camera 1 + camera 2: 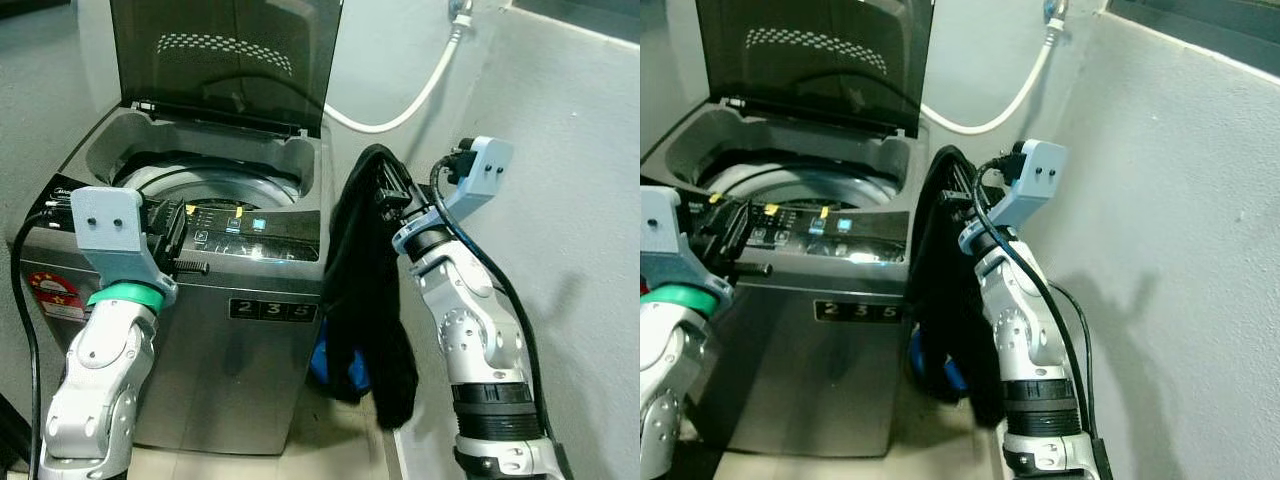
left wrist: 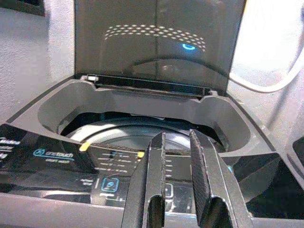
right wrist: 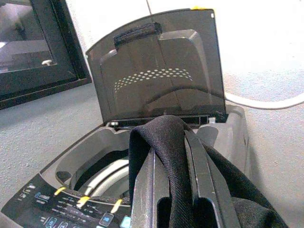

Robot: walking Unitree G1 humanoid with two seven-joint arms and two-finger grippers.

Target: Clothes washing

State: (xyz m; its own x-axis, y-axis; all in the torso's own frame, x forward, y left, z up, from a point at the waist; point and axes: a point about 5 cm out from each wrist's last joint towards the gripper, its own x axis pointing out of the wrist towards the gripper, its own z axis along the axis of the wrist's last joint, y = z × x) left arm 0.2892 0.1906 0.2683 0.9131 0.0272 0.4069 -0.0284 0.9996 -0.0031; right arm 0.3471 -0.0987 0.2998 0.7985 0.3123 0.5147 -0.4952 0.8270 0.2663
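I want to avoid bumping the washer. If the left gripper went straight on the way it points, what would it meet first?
Probably some part of the grey top-loading washing machine: the left gripper hangs just above the dark glossy control panel, aimed toward the drum opening. Depth is unclear, so I can't tell which part it would meet first, or whether it would pass over the opening.

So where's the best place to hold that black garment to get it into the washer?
Probably where the right gripper already has it: the top fold of the black garment, approached from the right of the washing machine. The cloth drapes over the fingers and hangs long, so a high grip helps it clear the rim.
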